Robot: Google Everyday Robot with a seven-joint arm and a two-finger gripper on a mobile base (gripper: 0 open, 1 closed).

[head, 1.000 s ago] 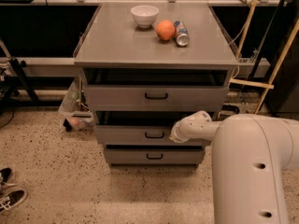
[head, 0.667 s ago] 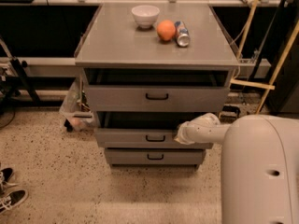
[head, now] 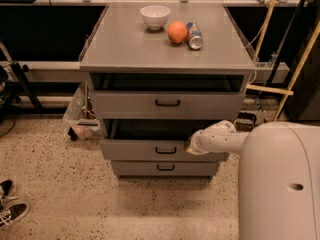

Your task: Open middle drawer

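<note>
The grey cabinet [head: 167,44] has three drawers. The middle drawer [head: 130,150] has a flat grey front with a small black bar handle [head: 165,150]. It stands pulled out a little, with a dark gap above its front. My gripper [head: 191,147] is at the end of the white arm [head: 222,139]. It sits against the right part of the middle drawer's front, just right of the handle. My white body [head: 280,184] fills the lower right.
The top drawer [head: 167,104] and bottom drawer [head: 165,168] have the same black handles. A white bowl [head: 155,16], an orange [head: 177,32] and a can [head: 194,35] sit on the cabinet top. Shoes [head: 10,209] lie on the floor at left; wooden poles [head: 295,69] lean at right.
The middle drawer's front has come forward and sits lower in the view, with a wider gap above it. My arm and body have drawn back to the right with it.
</note>
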